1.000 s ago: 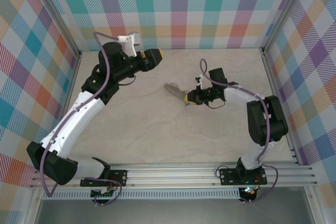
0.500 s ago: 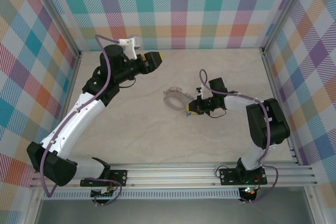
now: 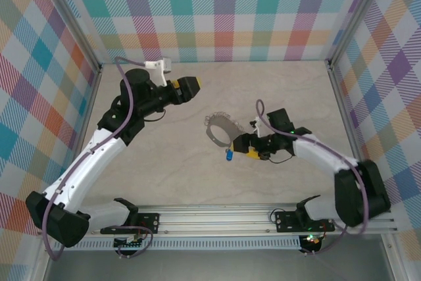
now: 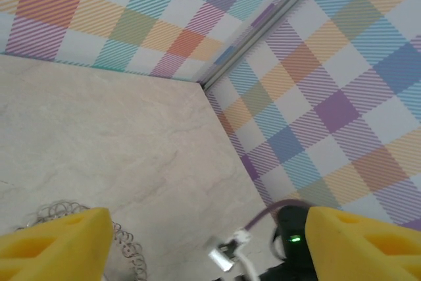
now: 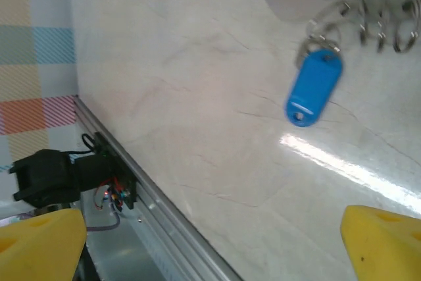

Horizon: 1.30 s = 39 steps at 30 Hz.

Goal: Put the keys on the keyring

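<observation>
The blue key (image 5: 314, 87) lies on the counter (image 3: 171, 162) and seems hooked to a small loop of the keyring (image 3: 214, 134), so we judge the threading done. The next move calls only for a check and a retreat. The right jaws, wide open and empty, hover just beside the key, while the left jaws, also open and holding nothing, hang well apart.

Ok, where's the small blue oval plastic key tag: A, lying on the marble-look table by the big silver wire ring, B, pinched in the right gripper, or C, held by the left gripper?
A: the blue tag lies on the table beside the silver ring.
</observation>
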Available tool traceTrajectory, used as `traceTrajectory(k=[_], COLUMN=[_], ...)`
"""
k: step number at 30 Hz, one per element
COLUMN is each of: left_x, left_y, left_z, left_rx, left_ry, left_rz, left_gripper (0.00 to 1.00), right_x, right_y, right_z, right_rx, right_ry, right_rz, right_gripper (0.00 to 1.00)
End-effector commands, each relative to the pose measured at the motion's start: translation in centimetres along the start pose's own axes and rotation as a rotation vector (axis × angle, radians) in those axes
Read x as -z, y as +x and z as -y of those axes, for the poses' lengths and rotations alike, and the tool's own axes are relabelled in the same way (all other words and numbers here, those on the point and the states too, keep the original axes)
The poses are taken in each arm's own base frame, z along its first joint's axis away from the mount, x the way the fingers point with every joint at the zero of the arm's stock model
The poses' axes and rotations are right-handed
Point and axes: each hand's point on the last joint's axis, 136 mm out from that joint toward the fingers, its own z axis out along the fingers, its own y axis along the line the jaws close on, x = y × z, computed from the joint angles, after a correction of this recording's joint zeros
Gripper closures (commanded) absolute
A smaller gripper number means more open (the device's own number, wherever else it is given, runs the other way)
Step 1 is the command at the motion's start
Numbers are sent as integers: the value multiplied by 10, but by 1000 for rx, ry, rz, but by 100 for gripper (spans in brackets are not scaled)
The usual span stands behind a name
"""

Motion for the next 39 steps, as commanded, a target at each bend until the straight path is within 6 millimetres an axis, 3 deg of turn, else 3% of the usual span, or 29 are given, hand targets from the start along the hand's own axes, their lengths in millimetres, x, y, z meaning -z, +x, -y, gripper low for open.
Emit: traceTrajectory(k=[1,5,6,8,12,14,18,22,25,27,33,37,39], left_x=[16,29,32,41,64,75,88,87,85,81,64,48,44], left_y=[-7,0,5,8,14,15,25,51,66,75,92,107,112], left_z=[1,-21,-33,-51,-90,-105,-147,-207,-254,-285,-332,-348,-354], left_rx=[-13,-18,-28,-78,-254,-353,-495,-543,-481,-460,-416,-410,-404], left_ry=[-14,-138,-190,-282,-459,-528,-700,-838,-899,-941,-936,-894,-879], left_rz=[38,47,41,64,152,196,228,201,235,218,195,157,138], left_gripper=[16,6,1,0,0,0,0,0,0,0,0,0,0], right_x=[30,67,78,96,136,158,191,197,194,191,168,156,140], right_y=[-3,-23,-32,-49,-92,-113,-139,-141,-131,-129,-143,-152,-154], right_z=[-12,-28,-28,-23,7,31,72,117,159,177,182,181,179], right_rx=[0,41,59,78,78,80,145,152,78,70,246,319,369], right_ry=[28,88,126,209,421,573,818,1018,1089,1111,1019,884,817], right_rz=[52,167,211,307,551,692,924,916,910,930,982,1037,970], right_gripper=[0,0,0,0,0,0,0,0,0,0,0,0,0])
